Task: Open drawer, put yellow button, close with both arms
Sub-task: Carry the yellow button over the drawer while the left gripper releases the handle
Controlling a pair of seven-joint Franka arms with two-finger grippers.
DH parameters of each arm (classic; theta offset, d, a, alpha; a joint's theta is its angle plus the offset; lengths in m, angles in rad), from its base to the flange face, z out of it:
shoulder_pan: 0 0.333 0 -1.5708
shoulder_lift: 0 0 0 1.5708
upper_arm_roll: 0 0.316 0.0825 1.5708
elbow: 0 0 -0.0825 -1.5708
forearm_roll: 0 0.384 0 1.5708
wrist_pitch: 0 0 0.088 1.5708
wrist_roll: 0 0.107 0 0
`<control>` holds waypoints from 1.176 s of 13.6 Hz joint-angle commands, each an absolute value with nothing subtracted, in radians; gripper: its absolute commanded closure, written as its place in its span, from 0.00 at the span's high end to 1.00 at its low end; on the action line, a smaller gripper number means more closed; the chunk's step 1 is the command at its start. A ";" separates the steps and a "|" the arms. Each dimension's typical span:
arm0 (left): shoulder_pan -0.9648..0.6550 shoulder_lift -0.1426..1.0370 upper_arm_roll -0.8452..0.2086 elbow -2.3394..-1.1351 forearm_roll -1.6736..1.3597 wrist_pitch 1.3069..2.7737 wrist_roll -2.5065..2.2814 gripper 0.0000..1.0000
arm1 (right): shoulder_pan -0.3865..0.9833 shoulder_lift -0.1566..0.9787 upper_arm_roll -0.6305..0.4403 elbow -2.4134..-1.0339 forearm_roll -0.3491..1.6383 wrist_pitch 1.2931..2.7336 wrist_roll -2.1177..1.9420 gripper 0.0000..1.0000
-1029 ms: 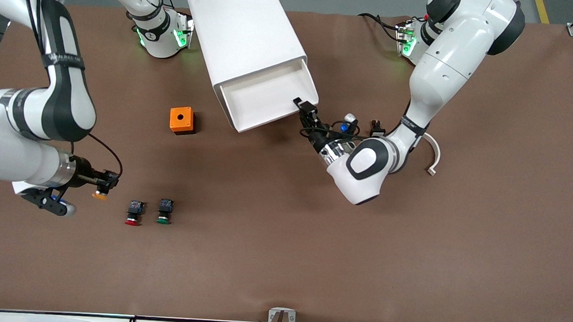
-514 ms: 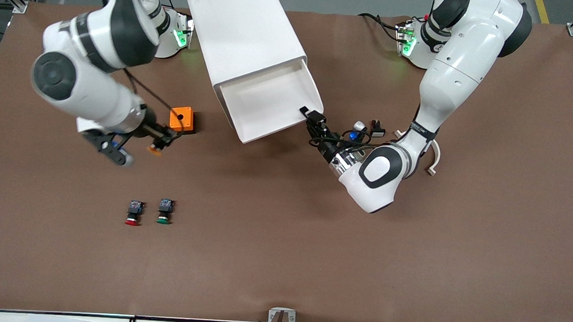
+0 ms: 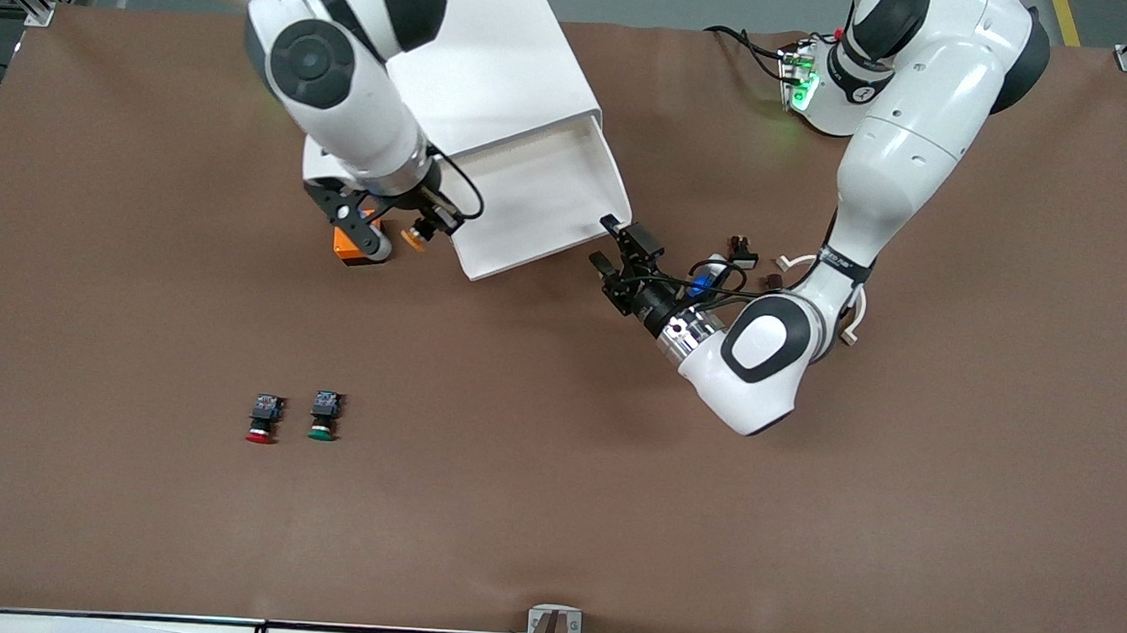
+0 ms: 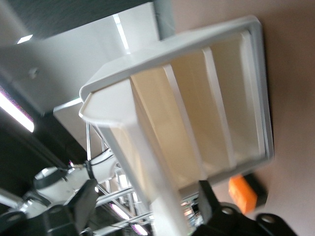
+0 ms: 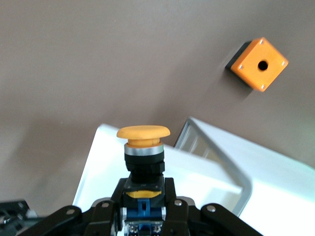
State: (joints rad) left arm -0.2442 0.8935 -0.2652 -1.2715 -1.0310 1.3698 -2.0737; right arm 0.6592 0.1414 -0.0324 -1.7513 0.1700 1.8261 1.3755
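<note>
Front view, right gripper (image 3: 420,229): clamping the tiny yellow-capped push-button (image 3: 414,239) over the pulled-out white plastic drawer's (image 3: 531,194) edge, positioning for a drop inside.
Left gripper (image 3: 616,243): fingers apart at the drawer's front corner, having just let go of it.

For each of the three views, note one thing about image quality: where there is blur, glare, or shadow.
Front view: sharp and evenly lit, with soft shadows on the table under both arms. Left wrist view: soft throughout; the drawer rim and the orange box look smeared, and bright ceiling lights streak the dark background. Right wrist view: the yellow button is crisp, with no glare on the matte brown surface.
</note>
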 commanded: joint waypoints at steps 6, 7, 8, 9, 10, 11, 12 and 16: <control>-0.279 0.862 -0.153 -1.178 -0.974 1.374 -1.483 0.99 | 0.827 0.181 -0.048 -1.773 0.146 1.982 1.644 0.00; -0.278 0.848 -0.152 -1.178 -0.938 1.394 -1.386 0.99 | 0.836 0.187 -0.048 -1.773 0.146 2.012 1.695 0.00; -0.278 0.841 -0.152 -1.177 -0.896 1.423 -1.288 0.99 | 0.856 0.193 -0.048 -1.772 0.141 2.026 1.733 0.00; -0.276 0.836 -0.152 -1.177 -0.858 1.455 -1.222 0.99 | 0.874 0.196 -0.049 -1.772 0.127 2.029 1.758 0.00; -0.270 0.818 -0.149 -1.178 -0.810 1.486 -1.157 0.99 | 0.880 0.198 -0.048 -1.772 0.115 2.031 1.784 0.00; -0.265 0.805 -0.147 -1.178 -0.766 1.506 -1.091 0.99 | 0.899 0.201 -0.048 -1.772 0.109 2.036 1.805 0.00; -0.264 0.789 -0.146 -1.178 -0.717 1.526 -1.034 0.99 | 0.913 0.209 -0.049 -1.772 0.106 2.037 1.827 0.00; -0.268 0.737 -0.144 -1.184 -0.545 1.603 -0.939 0.99 | 0.951 0.241 -0.048 -1.770 0.077 2.074 1.899 0.00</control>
